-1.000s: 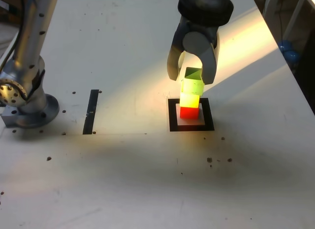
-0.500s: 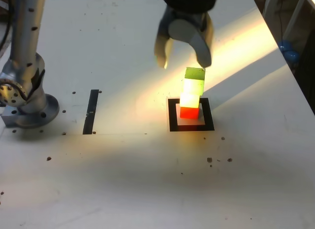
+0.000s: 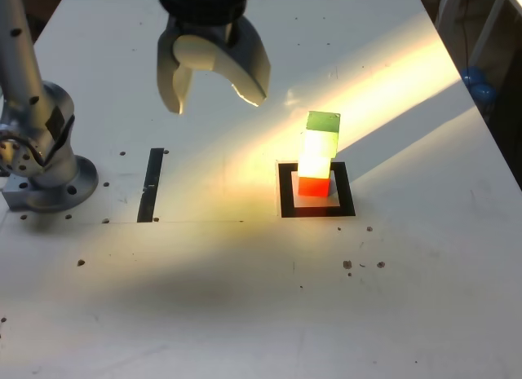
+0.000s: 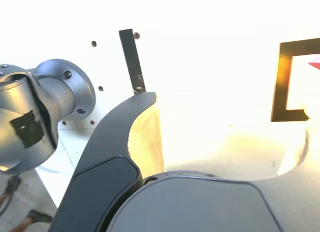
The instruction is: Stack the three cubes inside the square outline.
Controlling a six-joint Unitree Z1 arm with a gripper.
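You have three cubes in one stack: the red cube (image 3: 313, 185) at the bottom, the yellow cube (image 3: 315, 162) on it, the green cube (image 3: 322, 123) on top, sitting slightly askew. The stack stands inside the one square outline (image 3: 286, 191) on the white bench (image 3: 245, 297). Your end effector (image 3: 214, 94) hangs spread apart and empty, well clear of the stack toward the exterior view's left. One black tape strip (image 3: 152, 184) lies near the arm base (image 3: 41, 163). No writing is legible.
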